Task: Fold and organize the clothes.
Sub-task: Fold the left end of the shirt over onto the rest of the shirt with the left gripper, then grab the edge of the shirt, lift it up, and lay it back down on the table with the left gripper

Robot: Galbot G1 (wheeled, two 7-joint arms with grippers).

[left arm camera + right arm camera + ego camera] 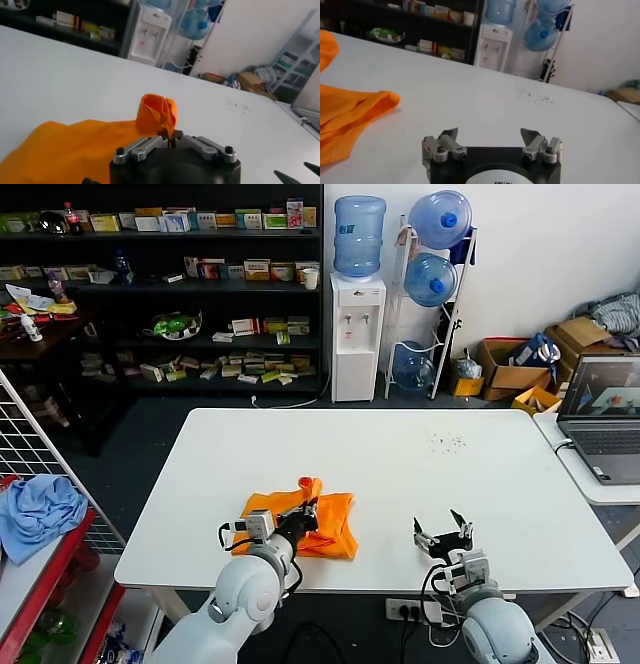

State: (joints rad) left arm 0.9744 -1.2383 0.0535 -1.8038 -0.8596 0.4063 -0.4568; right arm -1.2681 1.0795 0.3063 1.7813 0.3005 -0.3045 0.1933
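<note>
Orange T-shirt (310,526), soft, light, limp; left end effector (171,141) pinches bunched fold at its 12 o'clock edge. Right end effector (443,536) released over the worktop (400,454).

— What are the arms made of, by the look of them?

— Smooth, rounded shells in pale grey-white plastic, both alike. Thin black cables loop out beside each wrist, just before the gripper.

— And the grippers themselves?

— The black left gripper with silver linkage bars (171,141) has a dark rounded body; each bar ends in a black round-headed screw. The black right gripper with pointed dark fingertips (490,137) is built the same: grey metal links, dark screws at the pivots.

— Any markings?

— On the right gripper's body, behind the links, sits a white round disc with small dark lettering, too cut off to read.
</note>
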